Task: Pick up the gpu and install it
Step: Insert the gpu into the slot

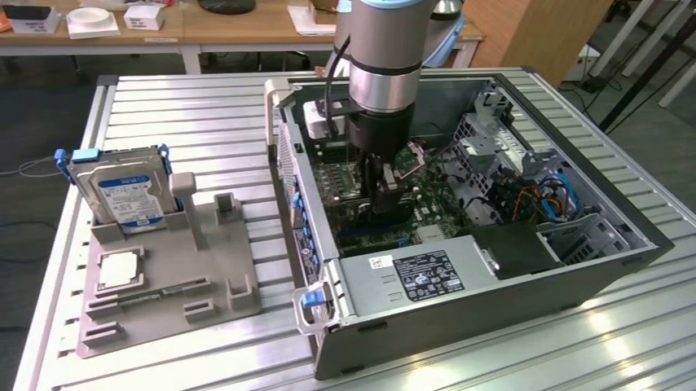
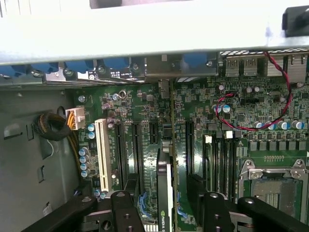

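Gripper (image 2: 165, 203) first: I've got it down inside the open computer case (image 1: 609, 269), fingers (image 2: 126, 208) open on either side of the gpu (image 2: 165, 183), which stands on edge over the motherboard (image 2: 227, 140), just above the expansion slots (image 2: 135, 150).

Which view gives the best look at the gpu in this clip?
The wrist view: the gpu appears edge-on between the tool fingers, standing over the motherboard slots. In the exterior view the card sits low inside the computer case, mostly hidden behind the arm and tool.
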Available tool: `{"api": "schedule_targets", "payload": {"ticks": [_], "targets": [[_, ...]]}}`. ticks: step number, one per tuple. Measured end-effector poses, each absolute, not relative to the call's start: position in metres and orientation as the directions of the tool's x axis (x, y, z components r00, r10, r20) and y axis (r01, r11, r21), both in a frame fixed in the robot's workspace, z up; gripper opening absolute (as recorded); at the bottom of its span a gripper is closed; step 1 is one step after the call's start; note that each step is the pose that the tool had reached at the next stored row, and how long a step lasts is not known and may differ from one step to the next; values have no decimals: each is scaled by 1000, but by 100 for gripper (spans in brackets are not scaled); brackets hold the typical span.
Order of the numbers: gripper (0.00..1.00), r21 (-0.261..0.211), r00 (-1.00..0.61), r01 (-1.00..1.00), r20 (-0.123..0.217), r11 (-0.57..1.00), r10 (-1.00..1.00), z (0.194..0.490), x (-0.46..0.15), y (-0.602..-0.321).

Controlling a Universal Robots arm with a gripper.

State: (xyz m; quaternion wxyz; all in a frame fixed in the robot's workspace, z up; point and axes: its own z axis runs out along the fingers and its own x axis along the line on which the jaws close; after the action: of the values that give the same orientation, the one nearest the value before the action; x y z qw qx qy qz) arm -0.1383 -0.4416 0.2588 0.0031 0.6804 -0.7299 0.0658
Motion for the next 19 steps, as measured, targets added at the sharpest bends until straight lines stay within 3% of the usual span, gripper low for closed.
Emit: {"api": "schedule_targets", "payload": {"ticks": [19], "targets": [[53, -136, -78, -989, 89, 66, -993, 262, -139, -434]]}}
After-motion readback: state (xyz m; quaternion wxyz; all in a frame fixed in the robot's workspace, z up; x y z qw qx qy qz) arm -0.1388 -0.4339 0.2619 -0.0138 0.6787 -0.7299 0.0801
